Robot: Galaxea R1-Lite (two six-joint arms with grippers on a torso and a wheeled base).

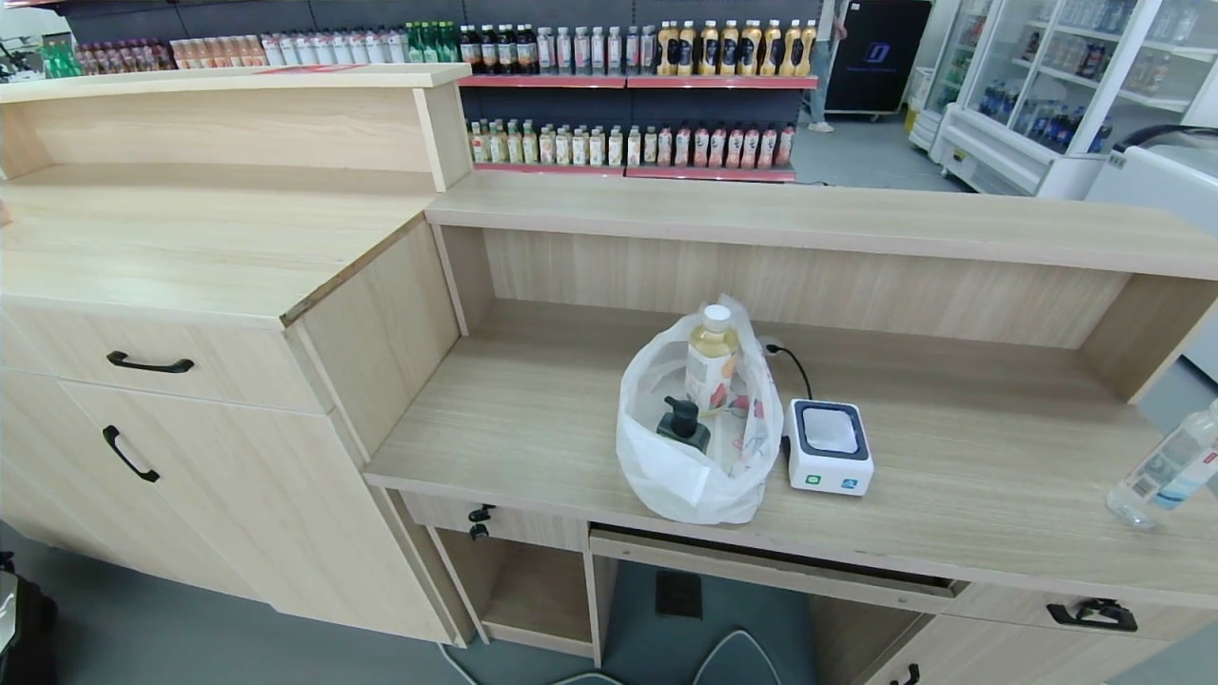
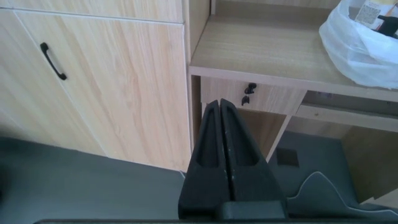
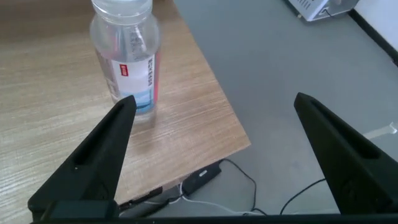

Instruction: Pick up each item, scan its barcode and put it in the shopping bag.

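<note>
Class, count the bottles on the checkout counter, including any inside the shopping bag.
3. A drink bottle and a black pump bottle sit in the shopping bag; a clear bottle stands near the right edge of the counter. The bag may hide more.

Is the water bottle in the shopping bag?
No, the water bottle sits on the counter, far right of the shopping bag.

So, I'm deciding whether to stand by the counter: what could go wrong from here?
1. The clear bottle stands close to the counter's corner, just ahead of the open right gripper; a glancing finger might knock it off.
2. The shopping bag is soft and holds a tall bottle and a pump bottle, so a third could tip them or push the bag into the scanner beside it.
</note>
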